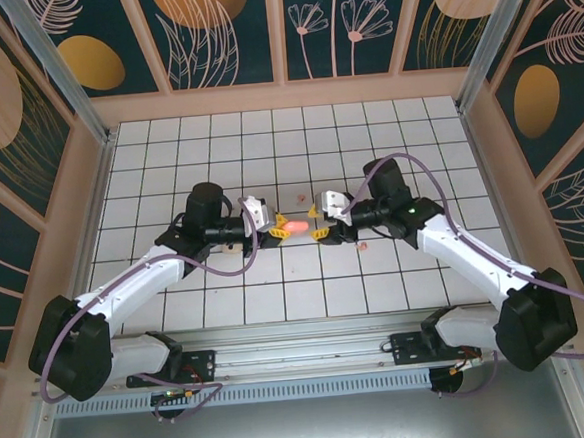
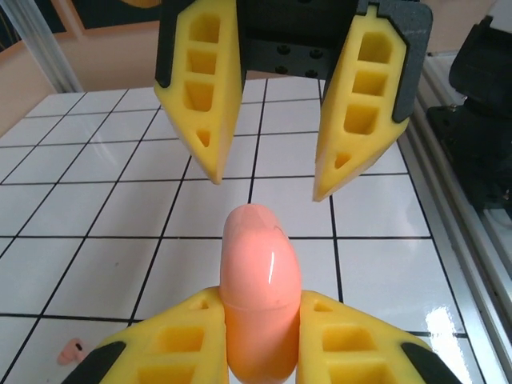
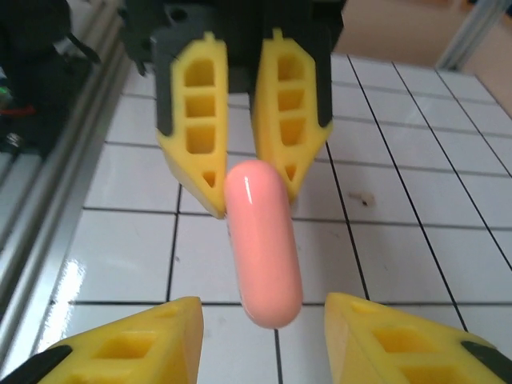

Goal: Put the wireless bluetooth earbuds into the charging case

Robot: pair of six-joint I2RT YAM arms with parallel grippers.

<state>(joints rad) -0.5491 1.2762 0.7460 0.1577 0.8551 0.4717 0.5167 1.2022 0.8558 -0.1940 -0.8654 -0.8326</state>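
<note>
The left pincer [image 1: 278,230] [image 2: 260,320] is clamped on a pink case [image 1: 294,225] [image 2: 260,280] [image 3: 262,240], which sticks out past its fingertips above the tiled worktop [image 1: 368,154]. The right pincer [image 1: 317,223] [image 3: 262,302] faces it tip to tip, its fingers spread wide on either side of the case's free end without touching it. A tiny pink earbud [image 2: 72,350] lies on the worktop, off to the far side of the left pincer.

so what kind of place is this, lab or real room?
Likely an enclosed robot test cell, not a real room: white tiled tabletop, floral wall panels all round, aluminium posts framing them.
</note>
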